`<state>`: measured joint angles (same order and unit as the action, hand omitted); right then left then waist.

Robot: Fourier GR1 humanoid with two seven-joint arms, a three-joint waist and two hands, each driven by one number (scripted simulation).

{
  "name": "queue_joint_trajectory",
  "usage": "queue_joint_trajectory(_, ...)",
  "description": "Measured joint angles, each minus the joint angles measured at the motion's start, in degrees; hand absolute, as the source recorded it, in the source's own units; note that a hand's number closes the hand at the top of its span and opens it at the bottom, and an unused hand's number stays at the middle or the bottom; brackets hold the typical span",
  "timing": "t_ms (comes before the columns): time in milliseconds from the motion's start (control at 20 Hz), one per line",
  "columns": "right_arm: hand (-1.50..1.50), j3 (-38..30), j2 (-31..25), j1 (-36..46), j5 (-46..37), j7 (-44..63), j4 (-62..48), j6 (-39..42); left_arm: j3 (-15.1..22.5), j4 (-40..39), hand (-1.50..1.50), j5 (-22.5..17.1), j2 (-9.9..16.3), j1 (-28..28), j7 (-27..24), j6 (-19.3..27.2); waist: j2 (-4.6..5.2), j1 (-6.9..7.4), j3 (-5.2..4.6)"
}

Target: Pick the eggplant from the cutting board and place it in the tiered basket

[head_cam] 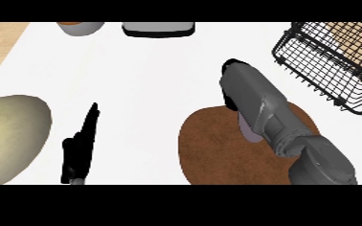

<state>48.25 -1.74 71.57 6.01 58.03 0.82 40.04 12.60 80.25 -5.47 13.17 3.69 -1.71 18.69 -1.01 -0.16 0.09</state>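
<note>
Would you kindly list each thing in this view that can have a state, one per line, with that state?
Round brown wooden cutting board: flat on the white counter, partly under the right forearm.
Pale purple eggplant: on the board, mostly hidden under the forearm.
Black wire tiered basket: upright at the right edge; no eggplant shows in it.
Right hand: past the board's far edge, fingers hidden.
Left hand: open, resting, fingers up.

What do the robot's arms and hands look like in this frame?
The right forearm is a smooth grey casing, rounded and segmented near the lower edge. The right hand shows only as a black tip beyond it. The left hand is black and slim, with a small grey piece at its base.
</note>
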Motion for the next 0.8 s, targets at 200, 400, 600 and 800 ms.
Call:
queue_joint_trajectory(200,1.50,0.09,-0.84,-1.08,-1.69,-1.60,2.10,0.23,-0.48,1.20,0.00,0.21,0.25,0.99,0.66,-0.06,-0.26,-0.21,-0.14)
queue_joint_trajectory(400,1.50,2.31,-1.95,-2.95,-5.52,-4.28,6.19,0.93,-0.39,1.86,0.00,0.79,-0.39,1.18,1.71,0.50,-0.46,-0.27,-0.35)
queue_joint_trajectory(600,1.50,4.04,-5.74,-5.55,-9.02,-8.42,11.46,-3.39,-1.08,1.76,0.00,0.68,0.08,2.15,1.16,-0.12,-0.80,-0.94,-0.17)
queue_joint_trajectory(800,1.50,3.38,-15.60,-7.27,-10.46,-14.44,13.72,-15.84,-2.30,2.24,0.00,0.01,-0.01,4.63,1.31,1.04,-1.72,-5.13,0.33)
